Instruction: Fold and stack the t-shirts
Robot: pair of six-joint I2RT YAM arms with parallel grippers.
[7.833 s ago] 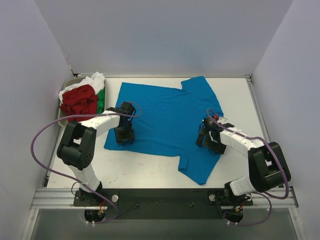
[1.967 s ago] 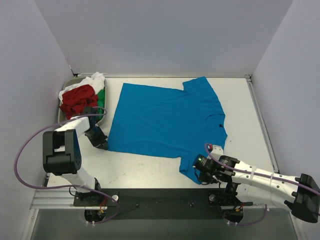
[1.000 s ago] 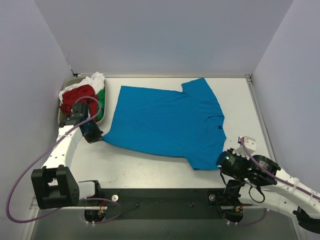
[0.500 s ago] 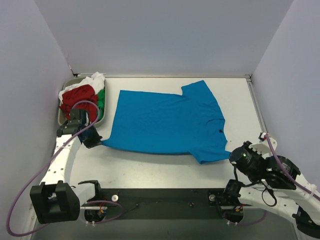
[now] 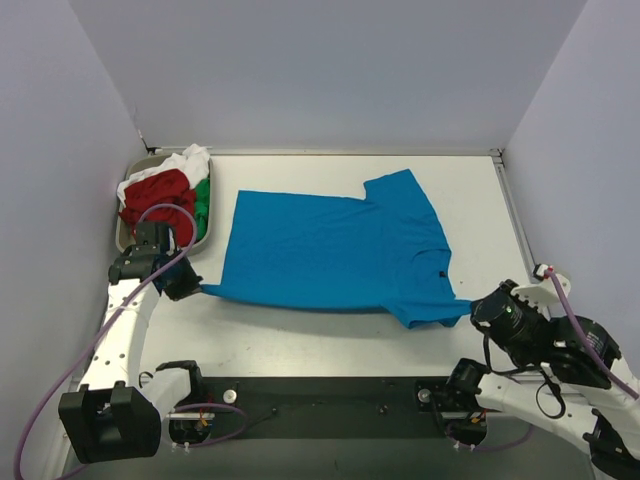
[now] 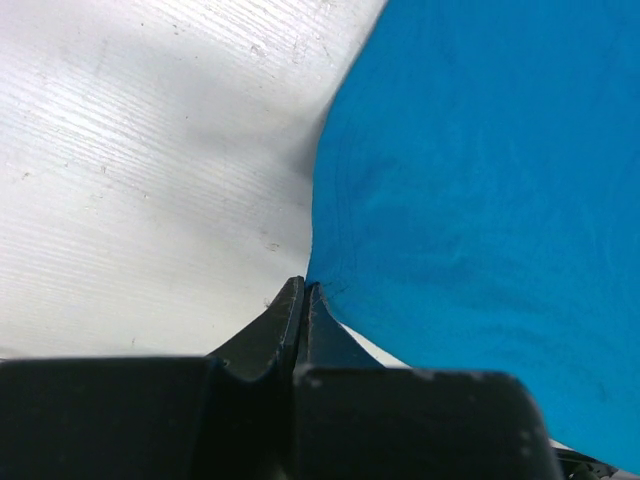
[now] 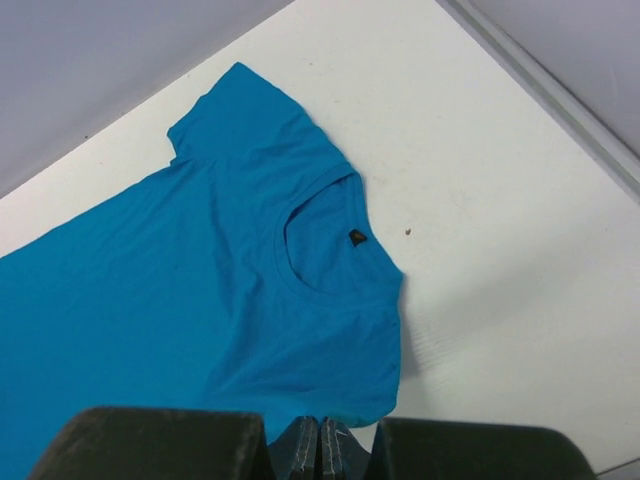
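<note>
Bordering the white table (image 5: 300,335) (blue t-shirt (image 5: 330,250) spread) stand pale walls (image 5: 300,70).

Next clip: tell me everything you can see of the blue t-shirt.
The blue t-shirt is bright, plain, soft-looking cloth with short sleeves and a round neck bearing a small dark tag. It lies spread and unfolded on the white table, neck toward the robot's right, hem toward its left, faintly wrinkled. The left gripper is shut on its near hem corner and the right gripper on the near sleeve's edge, so the near edge looks drawn taut between them.
</note>
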